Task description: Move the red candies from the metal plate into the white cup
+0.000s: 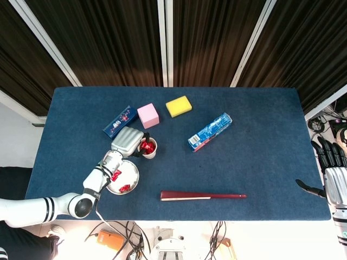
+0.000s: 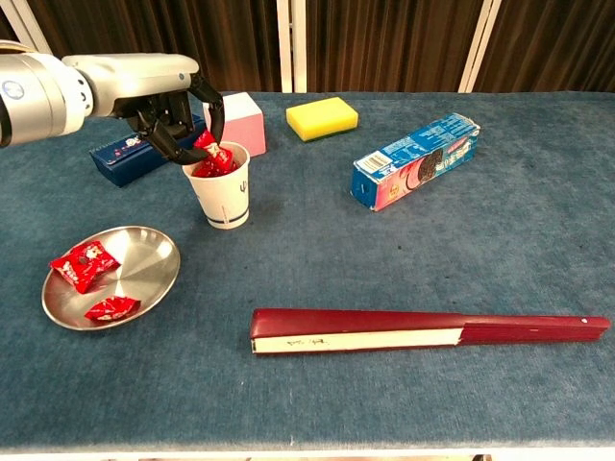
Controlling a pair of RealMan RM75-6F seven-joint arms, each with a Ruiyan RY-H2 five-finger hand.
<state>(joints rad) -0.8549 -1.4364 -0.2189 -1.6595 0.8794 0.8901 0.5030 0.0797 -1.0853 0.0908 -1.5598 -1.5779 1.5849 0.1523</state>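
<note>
Left hand [image 2: 171, 101] pinches a red candy [image 2: 205, 144] over white cup [image 2: 223, 197], already w/ candies. Two more lie on metal plate [image 2: 154, 259]. Right hand [image 1: 332, 172] idles at table edge, fingers spread, holding nothing.

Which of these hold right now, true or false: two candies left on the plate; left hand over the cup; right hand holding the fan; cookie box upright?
1. Two red candies lie on the metal plate: true.
2. The left hand is over the white cup: true.
3. The right hand holds the red fan: false; it is at the table edge, holding nothing.
4. The cookie box stands upright: false; it lies flat.
</note>
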